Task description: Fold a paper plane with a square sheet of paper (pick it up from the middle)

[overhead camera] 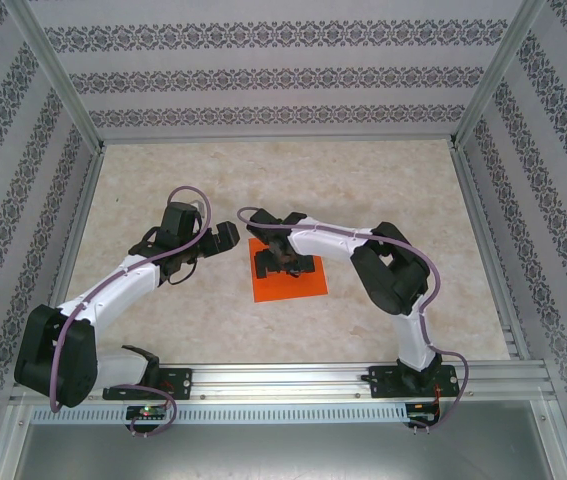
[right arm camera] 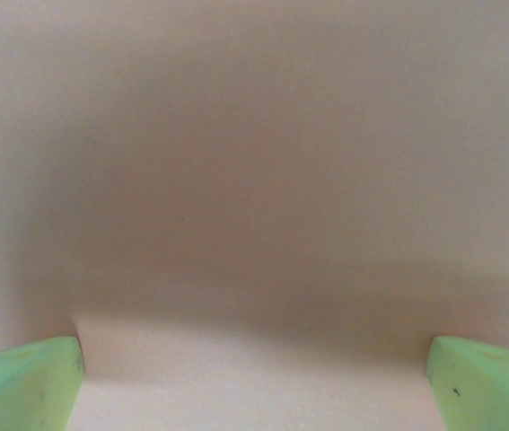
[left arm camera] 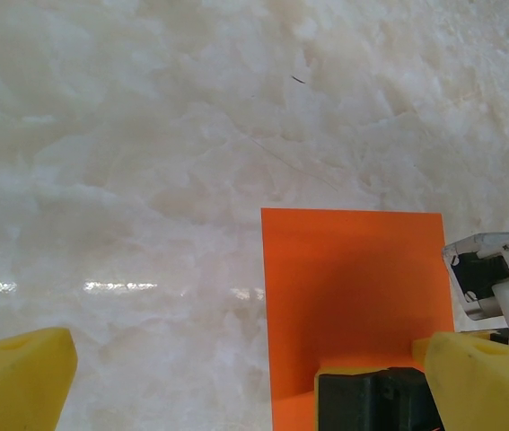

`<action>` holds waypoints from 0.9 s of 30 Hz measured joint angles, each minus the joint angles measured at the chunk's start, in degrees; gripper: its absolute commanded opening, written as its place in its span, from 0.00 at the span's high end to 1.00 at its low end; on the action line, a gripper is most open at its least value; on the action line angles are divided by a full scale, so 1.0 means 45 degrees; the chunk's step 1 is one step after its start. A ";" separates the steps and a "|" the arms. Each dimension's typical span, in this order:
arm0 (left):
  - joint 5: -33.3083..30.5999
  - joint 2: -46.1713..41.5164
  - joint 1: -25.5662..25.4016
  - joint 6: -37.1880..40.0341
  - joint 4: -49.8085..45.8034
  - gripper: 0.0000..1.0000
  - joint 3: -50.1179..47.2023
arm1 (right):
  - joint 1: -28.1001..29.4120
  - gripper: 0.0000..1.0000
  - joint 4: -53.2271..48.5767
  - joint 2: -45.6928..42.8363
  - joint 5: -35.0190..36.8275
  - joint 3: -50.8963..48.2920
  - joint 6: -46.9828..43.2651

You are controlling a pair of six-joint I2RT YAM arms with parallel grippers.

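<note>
We found the right gripper (overhead camera: pixel 283 263) poised directly over the square sheet of paper (overhead camera: pixel 288 287), roughly above its middle. The orange sheet lay flat on the pale marbled table (overhead camera: pixel 393 190). The jaws stood wide apart. In the right wrist view the two green fingertips (right arm camera: pixel 21 382) sat at the bottom corners with an open gap between them. The surface ahead of those tips was a pale blur, so we could not tell whether they touched the paper.

The left gripper (overhead camera: pixel 225 237) hung just beside the sheet's left edge, over bare table. Its jaws were also spread fully, and its yellow fingers (left arm camera: pixel 16 377) sat at the lower corners of the left wrist view, gripping nothing. Seen from that tool, the sheet lay ahead and towards the right-hand finger. One straight edge of the sheet ran forward through the gap between the fingers, and a crisp corner showed further ahead. The paper there looked smooth and flat against the table.

Close to the left gripper's right-hand finger we saw the black body of the right gripper and a metal part of its wrist. They sat over the orange sheet, and a darker shadow spread across the paper beneath them. The two tools were near each other but apart.
</note>
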 measured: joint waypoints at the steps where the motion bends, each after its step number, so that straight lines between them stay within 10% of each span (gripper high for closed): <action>1: 0.0000 0.0000 0.0000 0.0000 0.0000 0.00 0.0000 | 0.0000 0.04 0.0034 -0.0019 0.0010 -0.0034 0.0000; 12: 0.0000 0.0000 0.0000 0.0000 0.0000 0.00 0.0000 | -0.0005 0.11 0.0010 -0.0078 0.0053 -0.0049 -0.0010; 27: 0.0000 0.0000 0.0000 -0.0005 -0.0005 0.00 0.0000 | -0.0257 0.45 0.0398 -0.1447 -0.0160 -0.0053 0.0155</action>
